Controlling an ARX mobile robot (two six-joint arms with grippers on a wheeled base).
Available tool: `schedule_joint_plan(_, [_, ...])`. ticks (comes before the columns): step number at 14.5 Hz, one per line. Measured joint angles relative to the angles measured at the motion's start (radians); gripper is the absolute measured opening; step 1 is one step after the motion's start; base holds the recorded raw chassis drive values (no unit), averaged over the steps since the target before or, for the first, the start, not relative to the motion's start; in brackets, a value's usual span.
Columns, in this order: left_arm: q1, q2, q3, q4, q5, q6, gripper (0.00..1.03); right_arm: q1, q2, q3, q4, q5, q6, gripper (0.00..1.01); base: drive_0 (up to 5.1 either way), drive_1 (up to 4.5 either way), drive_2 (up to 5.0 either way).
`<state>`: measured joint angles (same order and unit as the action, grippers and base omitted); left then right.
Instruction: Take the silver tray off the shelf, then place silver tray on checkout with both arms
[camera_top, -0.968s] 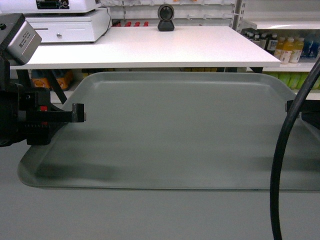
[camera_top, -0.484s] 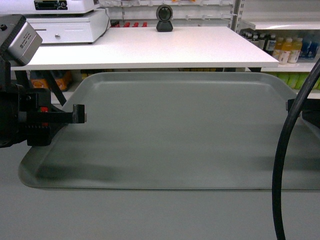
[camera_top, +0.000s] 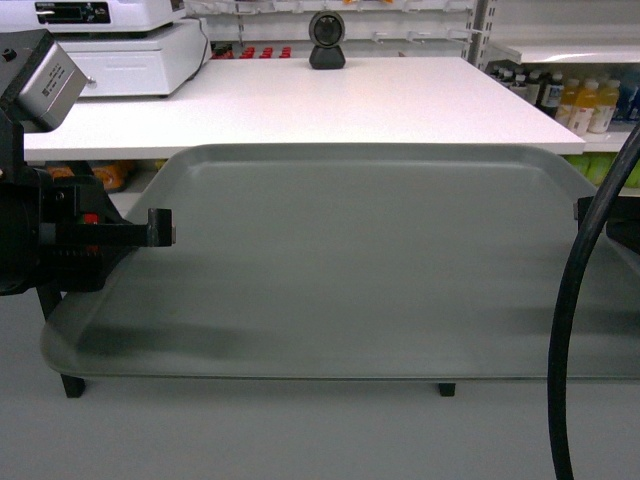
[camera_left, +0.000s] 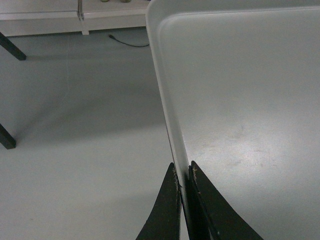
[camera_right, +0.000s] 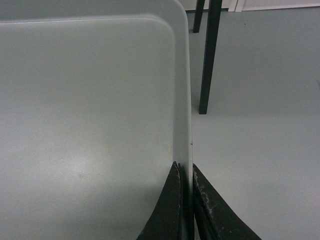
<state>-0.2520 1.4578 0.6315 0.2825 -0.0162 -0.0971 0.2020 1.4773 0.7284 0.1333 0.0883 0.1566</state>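
Head view: the silver tray (camera_top: 370, 260) hangs level between both pincers, its long axis across; left gripper (camera_left: 183, 187) and right gripper (camera_right: 186, 182) each pinch a short rim, checkout (camera_top: 330, 95) straight ahead, higher.

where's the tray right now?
Head view: the silver tray is mid-frame, held over the floor just short of the checkout, left gripper and right gripper pinching its side rims.

Right end effector (camera_top: 600, 215) mostly beyond the head view's edge, silver tray (camera_top: 350, 260) corner cut off too
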Motion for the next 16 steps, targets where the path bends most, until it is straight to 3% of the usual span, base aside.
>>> schedule_joint_plan(16, [0.000, 0.000, 0.000, 0.001, -0.001, 0.000, 0.03, 0.000, -0.001, 0.001, 0.000, 0.002, 0.000, 0.03, 0.1, 4.39, -4.2])
